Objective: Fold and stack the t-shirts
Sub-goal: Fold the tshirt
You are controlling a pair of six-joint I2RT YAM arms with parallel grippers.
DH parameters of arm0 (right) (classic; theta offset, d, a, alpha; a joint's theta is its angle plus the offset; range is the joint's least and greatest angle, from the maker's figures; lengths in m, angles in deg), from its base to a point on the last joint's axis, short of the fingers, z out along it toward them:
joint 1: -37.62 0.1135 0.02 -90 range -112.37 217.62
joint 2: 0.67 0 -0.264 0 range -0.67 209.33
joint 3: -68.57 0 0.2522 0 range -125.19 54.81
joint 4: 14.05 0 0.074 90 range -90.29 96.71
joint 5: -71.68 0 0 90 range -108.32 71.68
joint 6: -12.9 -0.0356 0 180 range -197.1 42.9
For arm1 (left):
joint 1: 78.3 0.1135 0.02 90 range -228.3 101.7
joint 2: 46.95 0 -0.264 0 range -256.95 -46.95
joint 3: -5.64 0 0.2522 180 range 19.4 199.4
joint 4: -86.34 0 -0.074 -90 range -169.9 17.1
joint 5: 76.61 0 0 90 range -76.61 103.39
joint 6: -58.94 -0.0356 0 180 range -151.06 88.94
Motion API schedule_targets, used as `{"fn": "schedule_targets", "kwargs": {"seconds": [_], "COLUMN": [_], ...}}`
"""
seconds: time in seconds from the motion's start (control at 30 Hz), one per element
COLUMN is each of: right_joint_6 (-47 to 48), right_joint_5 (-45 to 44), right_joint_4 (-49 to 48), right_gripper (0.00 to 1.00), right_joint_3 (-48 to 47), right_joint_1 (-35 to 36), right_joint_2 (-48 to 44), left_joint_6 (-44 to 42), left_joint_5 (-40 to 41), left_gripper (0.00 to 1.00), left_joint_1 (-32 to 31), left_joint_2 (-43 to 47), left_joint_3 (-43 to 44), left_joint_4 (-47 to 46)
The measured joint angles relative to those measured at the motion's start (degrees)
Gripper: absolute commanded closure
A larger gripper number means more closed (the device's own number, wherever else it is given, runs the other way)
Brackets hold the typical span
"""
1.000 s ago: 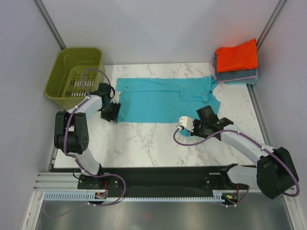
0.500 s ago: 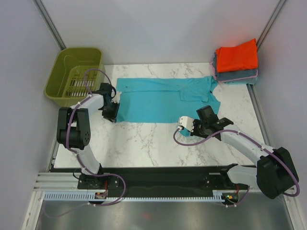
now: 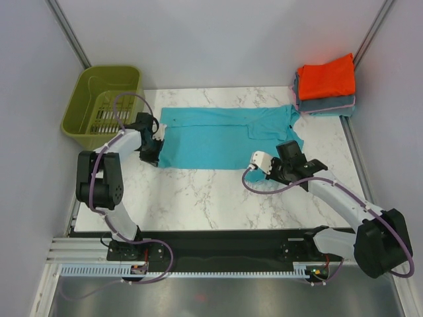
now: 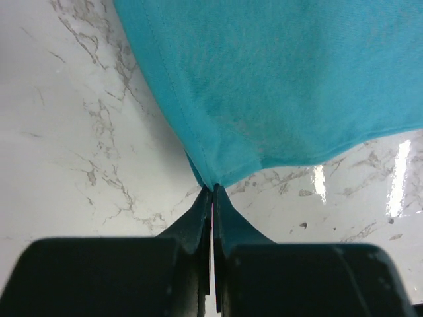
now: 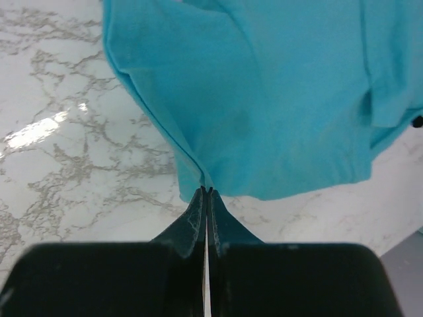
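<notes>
**Both jaws pinched on the teal shirt's near hem: notes on handling**

The left gripper [image 4: 213, 193] has its jaws pressed together on a corner of the teal t-shirt [image 3: 218, 135]. In its wrist view the cloth draws to a little peak right at the tips. The right gripper [image 5: 207, 191] is the same, clamped tight on a fold of the hem at the other near corner. The shirt spreads flat on the table [image 3: 211, 191] away from both sets of tips, with the collar end on the right gripper's side.

My read is that this thing is light, floppy and zero stiffness. It'll drape and sag between the two pinch points, so the corners are the right place to hold it. I'd guess a thin pinch like this could slip if it's tugged hard.

There's plenty of bare marble behind both grippers. Outward of the left gripper sits the green basket [image 3: 76, 112], fairly near. Past the right gripper, well apart in the far corner, the orange shirt [image 3: 325, 78] lies on the grey-blue one [image 3: 327, 105], close to the table edge.
</notes>
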Motion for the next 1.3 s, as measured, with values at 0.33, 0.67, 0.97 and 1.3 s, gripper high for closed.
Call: {"fn": "schedule_targets", "kwargs": {"seconds": [0.33,0.67,0.97,1.3], "right_joint_6": [-3.4,-4.0,-3.6,-3.1], "right_joint_5": [-2.2,-3.3,-4.3,-5.5], "right_joint_4": [-0.2,-2.5,-8.0,-13.7], "right_gripper": [1.00,1.00,1.00,1.00], "right_joint_3": [-13.1,-19.6,-30.5,-46.7], "right_joint_1": [-5.6,-9.6,-10.8,-13.2], "right_joint_2": [-1.1,2.9,15.9,37.3], "left_joint_6": [-2.0,-4.1,-4.4,-4.3], "left_joint_5": [-1.9,-2.4,-3.1,-3.2], "left_gripper": [0.98,0.98,0.98,0.98], "left_joint_1": [0.0,0.0,1.1,2.2], "left_joint_2": [6.0,5.3,-3.7,-21.9], "left_joint_3": [4.9,10.5,22.4,45.0], "left_joint_4": [1.9,4.0,5.6,8.2]}}
